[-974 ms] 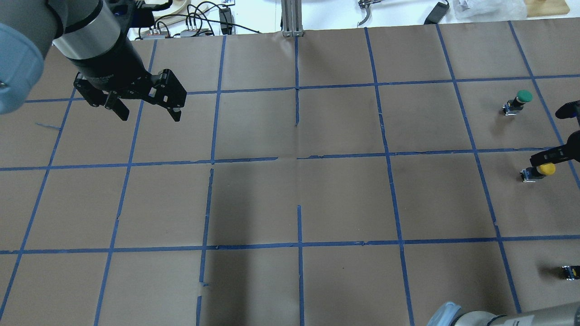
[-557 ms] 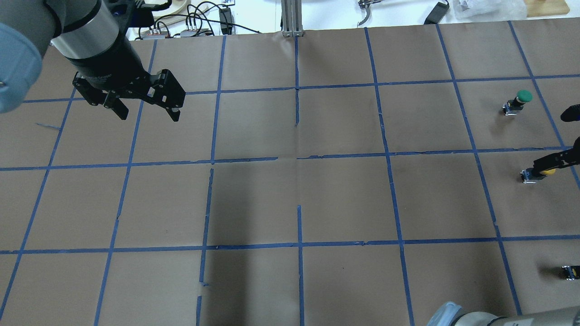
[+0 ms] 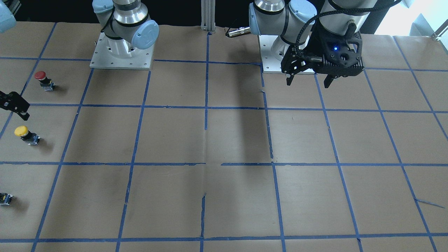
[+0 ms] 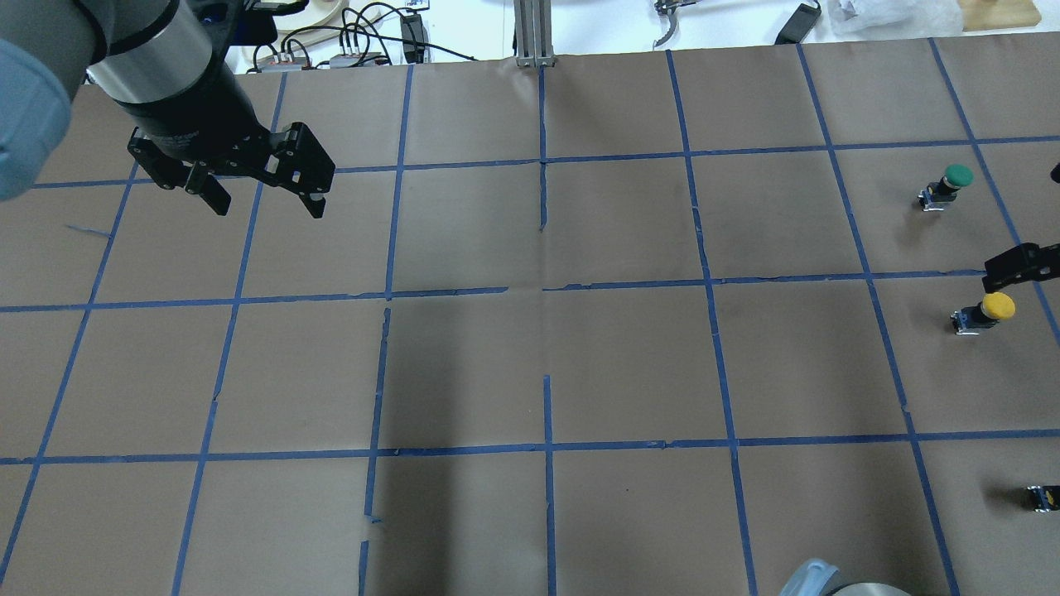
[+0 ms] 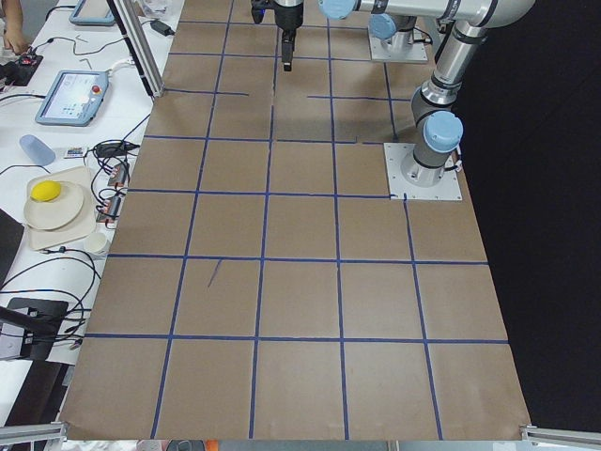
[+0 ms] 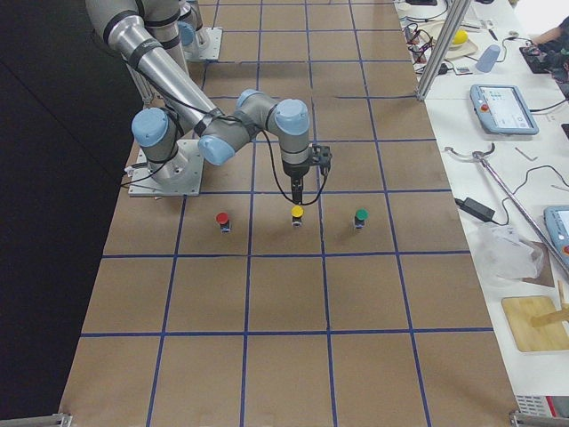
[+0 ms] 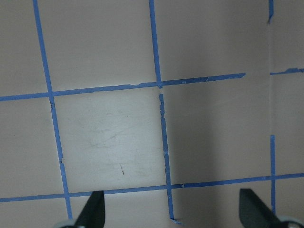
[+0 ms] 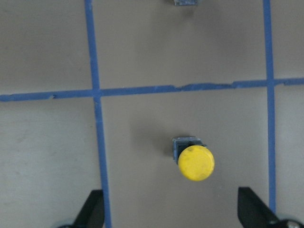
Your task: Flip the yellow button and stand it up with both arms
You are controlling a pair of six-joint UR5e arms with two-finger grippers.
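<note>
The yellow button (image 4: 987,310) stands upright, cap up, on the brown paper at the robot's right end; it also shows in the front view (image 3: 23,133), the right side view (image 6: 297,213) and the right wrist view (image 8: 195,162). My right gripper (image 8: 172,213) is open and empty and hangs just above the button without touching it; only one finger (image 4: 1020,263) shows in the overhead view. My left gripper (image 4: 265,199) is open and empty, high over the far left of the table, also in the front view (image 3: 309,80).
A green button (image 4: 951,184) stands in the cell beyond the yellow one and a red button (image 3: 42,78) in the cell nearer the robot. Blue tape lines grid the paper. Cables, tablets and a plate lie past the far table edge.
The right gripper has lifted off the yellow button and drawn back toward the view's edge, so the cap now shows whole. The button has stayed upright. The left gripper has shifted slightly.
</note>
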